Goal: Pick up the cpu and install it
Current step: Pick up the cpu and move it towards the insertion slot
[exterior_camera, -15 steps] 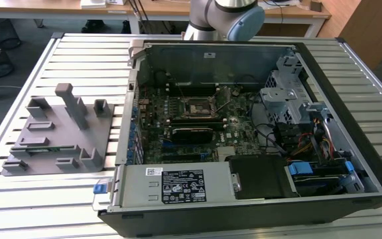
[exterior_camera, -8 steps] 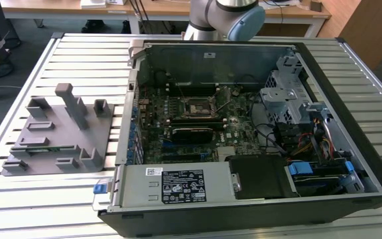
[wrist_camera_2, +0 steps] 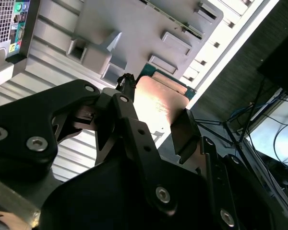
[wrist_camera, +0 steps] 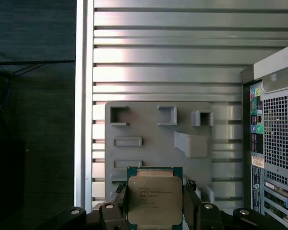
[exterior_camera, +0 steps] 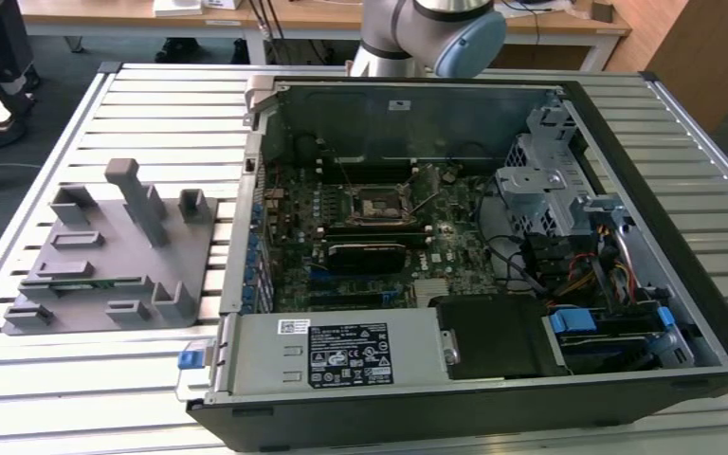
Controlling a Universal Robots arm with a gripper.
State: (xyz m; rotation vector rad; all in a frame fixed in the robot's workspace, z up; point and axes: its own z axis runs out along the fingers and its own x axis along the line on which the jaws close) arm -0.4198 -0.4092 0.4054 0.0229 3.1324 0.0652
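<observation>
1. The gripper [wrist_camera: 155,191] was clamped on the cpu [wrist_camera: 155,200]. Its two black fingers [wrist_camera: 121,196] stood apart by the chip's width, one pressed against each opposite edge.
2. In the first wrist view the cpu's pale metal top faced the camera, and a strip of its green board showed along one edge.
3. In the second wrist view the cpu [wrist_camera_2: 158,96] was seen at a slant, its metal face catching the light. One dark finger [wrist_camera_2: 127,98] was on one side and the other pad was on the opposite edge, with the gripper [wrist_camera_2: 156,103] closed around it.
4. The chip hung in the air over the near edge of the grey fixture [wrist_camera: 158,139]. It looked lifted clear of the fixture rather than resting in one of its pockets.
5. The fixture lay on the slatted table [wrist_camera: 168,57], and the perforated rear panel of the computer case [wrist_camera: 278,139] stood just beside it.
6. In the exterior view the grey fixture [exterior_camera: 111,256] sat on the table [exterior_camera: 149,104] to the exterior view's left of the open computer case [exterior_camera: 667,218]. A narrow green memory stick [exterior_camera: 86,282] lay in one of the fixture's slots.
7. The dark square socket frame [exterior_camera: 377,204] sat on the board inside the case, well apart from the fixture.
8. Part of the arm [exterior_camera: 434,33] showed beyond the far wall of the case.
</observation>
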